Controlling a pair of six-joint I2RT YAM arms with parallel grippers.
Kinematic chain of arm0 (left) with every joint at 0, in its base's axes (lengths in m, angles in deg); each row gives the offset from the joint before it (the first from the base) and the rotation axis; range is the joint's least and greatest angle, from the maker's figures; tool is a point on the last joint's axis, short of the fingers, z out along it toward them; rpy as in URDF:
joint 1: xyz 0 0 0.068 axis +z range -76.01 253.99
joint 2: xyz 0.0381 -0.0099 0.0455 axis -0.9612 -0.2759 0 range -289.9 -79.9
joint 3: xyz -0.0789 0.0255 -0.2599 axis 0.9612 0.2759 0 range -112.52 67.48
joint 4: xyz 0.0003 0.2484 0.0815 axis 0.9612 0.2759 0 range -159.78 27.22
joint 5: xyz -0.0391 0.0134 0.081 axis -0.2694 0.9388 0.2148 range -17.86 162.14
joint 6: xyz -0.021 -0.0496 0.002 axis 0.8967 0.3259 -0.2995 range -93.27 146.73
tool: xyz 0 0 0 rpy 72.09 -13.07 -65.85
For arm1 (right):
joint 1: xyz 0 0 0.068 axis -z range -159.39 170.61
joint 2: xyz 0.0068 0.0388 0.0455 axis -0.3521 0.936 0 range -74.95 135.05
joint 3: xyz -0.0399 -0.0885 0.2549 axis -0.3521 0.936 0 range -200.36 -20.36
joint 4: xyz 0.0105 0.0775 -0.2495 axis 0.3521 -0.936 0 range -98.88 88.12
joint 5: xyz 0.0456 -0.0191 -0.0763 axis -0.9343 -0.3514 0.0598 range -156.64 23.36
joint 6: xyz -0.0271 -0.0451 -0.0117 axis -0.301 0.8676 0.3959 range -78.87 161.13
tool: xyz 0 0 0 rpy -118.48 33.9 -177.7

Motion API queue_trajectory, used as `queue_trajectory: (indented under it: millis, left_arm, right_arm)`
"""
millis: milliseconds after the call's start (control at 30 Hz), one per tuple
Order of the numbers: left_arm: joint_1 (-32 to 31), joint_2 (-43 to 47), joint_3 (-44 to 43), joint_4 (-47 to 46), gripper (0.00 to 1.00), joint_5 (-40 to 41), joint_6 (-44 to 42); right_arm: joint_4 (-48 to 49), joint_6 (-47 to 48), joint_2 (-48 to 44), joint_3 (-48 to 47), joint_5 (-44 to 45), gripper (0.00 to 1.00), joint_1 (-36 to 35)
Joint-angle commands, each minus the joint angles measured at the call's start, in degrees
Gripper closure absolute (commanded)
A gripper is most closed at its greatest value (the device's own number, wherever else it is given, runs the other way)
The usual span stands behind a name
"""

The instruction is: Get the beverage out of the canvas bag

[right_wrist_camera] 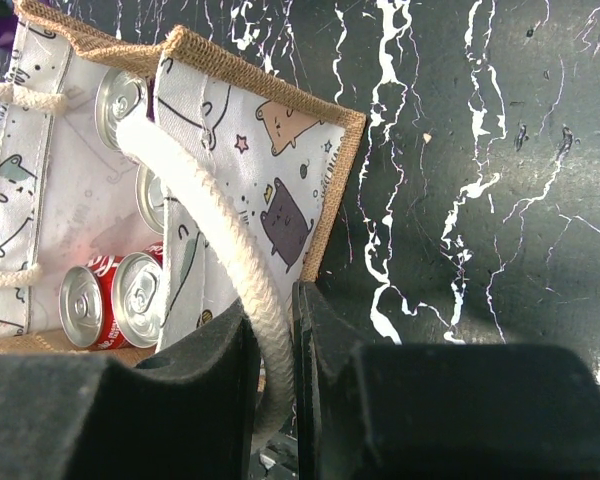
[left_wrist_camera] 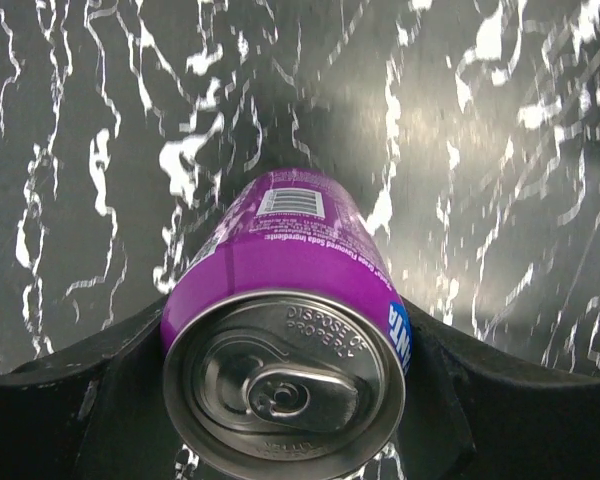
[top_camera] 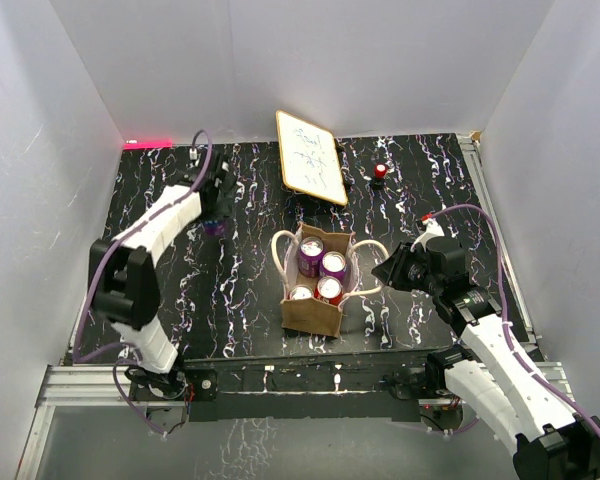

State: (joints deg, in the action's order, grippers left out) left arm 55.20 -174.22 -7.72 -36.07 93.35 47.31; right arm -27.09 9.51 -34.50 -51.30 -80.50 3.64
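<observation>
The left gripper (top_camera: 217, 205) is clamped around a purple soda can (left_wrist_camera: 280, 270), its two fingers pressing the can's sides just below the rim. The can's pull-tab top faces back toward the wrist. Its long axis runs straight out from the gripper toward the marbled black table (top_camera: 240, 290), base end farthest away. Whether the base touches the table cannot be told. So one beverage is already outside the canvas bag (top_camera: 310, 315), which stands well apart from this gripper, off to its right. The likely next step is to set the can down upright and let go, which depends on the base meeting the table squarely. The right gripper (right_wrist_camera: 275, 350) is much the nearer to the bag. It sits just beside the bag's right wall, with its jaws closed on the cream rope handle (right_wrist_camera: 210, 215), apparently steadying the bag. Beyond its fingertips the bag stands open, holding four upright cans: two purple cans (top_camera: 310, 256) toward the far side and two red cans (right_wrist_camera: 145, 295) toward the near side.
</observation>
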Motion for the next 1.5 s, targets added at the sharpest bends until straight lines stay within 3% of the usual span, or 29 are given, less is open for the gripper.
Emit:
queue_trajectory:
  millis: [0,233,667,833,1067,1300,1400,1467]
  left_arm:
    - [4.9,-7.4,-11.5,4.3,1.0,-5.2,0.0]
    - [6.3,-9.6,-10.5,-2.4,1.0,0.0,-2.9]
    - [8.8,-9.2,-4.6,-9.6,1.0,-4.8,-4.2]
    - [9.1,-11.7,-6.3,-7.3,1.0,-4.1,-4.1]
    - [9.2,-11.2,-4.5,-7.9,0.78,-2.9,-4.3]
    - [9.2,-7.2,-3.0,-8.8,0.2,-2.3,-4.4]
    - [9.2,-2.7,-1.7,-9.4,0.07,-3.0,-4.5]
    - [9.2,0.2,-1.2,-8.6,0.03,-4.0,-4.2]
  right_arm:
    - [3.0,0.2,-0.1,0.1,-0.1,0.8,0.0]
    - [3.0,0.6,1.0,-0.1,-0.3,0.8,0.0]
    - [2.7,1.1,3.2,-0.9,0.4,0.8,0.0]
    - [2.8,1.0,3.1,-0.8,0.6,0.8,0.0]
    - [2.8,1.0,2.8,-0.7,0.6,0.8,0.0]
    - [2.9,1.0,2.3,-0.5,0.5,0.8,0.0]
    - [2.9,1.1,2.3,-0.6,0.4,0.8,0.0]
    - [3.0,1.0,2.4,-0.5,0.4,0.8,0.1]
